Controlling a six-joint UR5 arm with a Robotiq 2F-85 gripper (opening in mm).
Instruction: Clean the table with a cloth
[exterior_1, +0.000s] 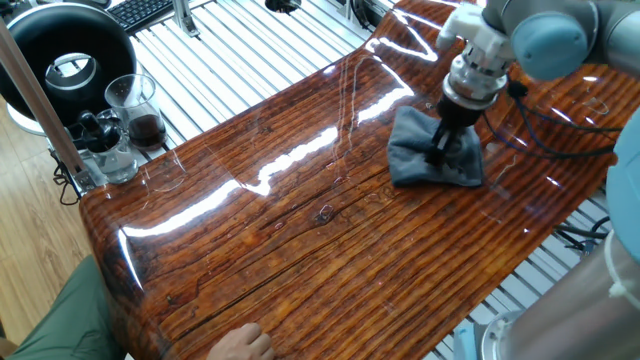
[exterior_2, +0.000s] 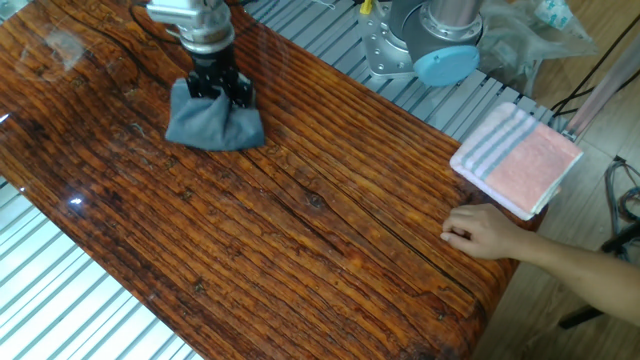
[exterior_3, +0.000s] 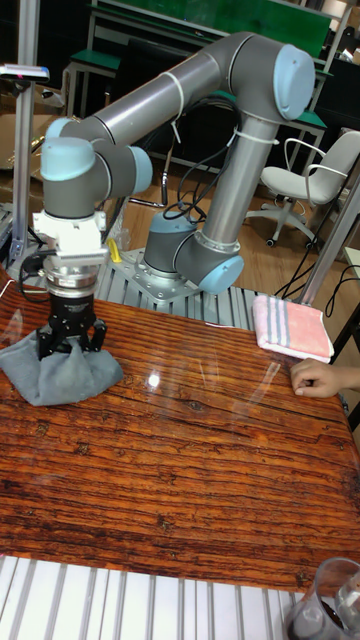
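The blue-grey cloth (exterior_1: 413, 162) lies bunched on the glossy reddish-brown table (exterior_1: 300, 235), toward its far right part. My gripper (exterior_1: 440, 150) points straight down with its fingers pinched into the top of the bunch. From the other side, the cloth (exterior_2: 214, 128) sits near the table's (exterior_2: 320, 240) upper left, under the gripper (exterior_2: 221, 92). In the tall view the gripper (exterior_3: 70, 344) holds the cloth (exterior_3: 58, 378) against the table (exterior_3: 200, 450) at the left edge.
A folded pink striped towel (exterior_2: 517, 158) rests on the table corner by the robot base (exterior_2: 432, 40). A person's hand (exterior_2: 482, 232) rests on the table edge nearby. Glasses with dark liquid (exterior_1: 136, 106) and a black round device (exterior_1: 62, 50) stand past the other end.
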